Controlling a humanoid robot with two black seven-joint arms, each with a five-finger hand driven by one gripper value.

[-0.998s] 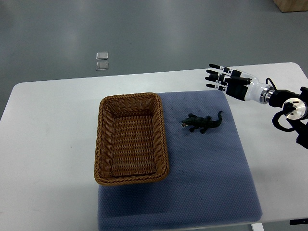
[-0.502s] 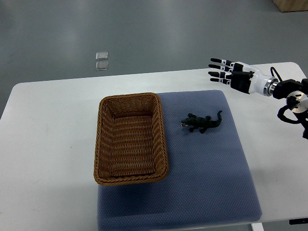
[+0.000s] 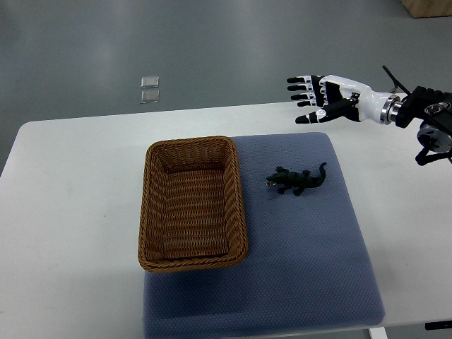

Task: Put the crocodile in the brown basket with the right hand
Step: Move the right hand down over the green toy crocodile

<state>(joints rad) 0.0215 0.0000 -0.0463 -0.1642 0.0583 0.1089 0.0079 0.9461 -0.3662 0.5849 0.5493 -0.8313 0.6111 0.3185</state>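
The small dark-green toy crocodile (image 3: 296,181) looks light and fairly stiff; its thick middle body seems the best grip. The black-and-white right hand (image 3: 339,99) holds nothing, fingers (image 3: 302,80) spread wide.

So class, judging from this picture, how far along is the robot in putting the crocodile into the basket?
Done: nothing yet. The crocodile lies on the blue mat, right of the brown basket, which holds nothing. In hand: the right hand hovers open, fingers spread, near the table's far edge, apart from the crocodile. Left: reach down, grasp it, carry it over the basket, release.
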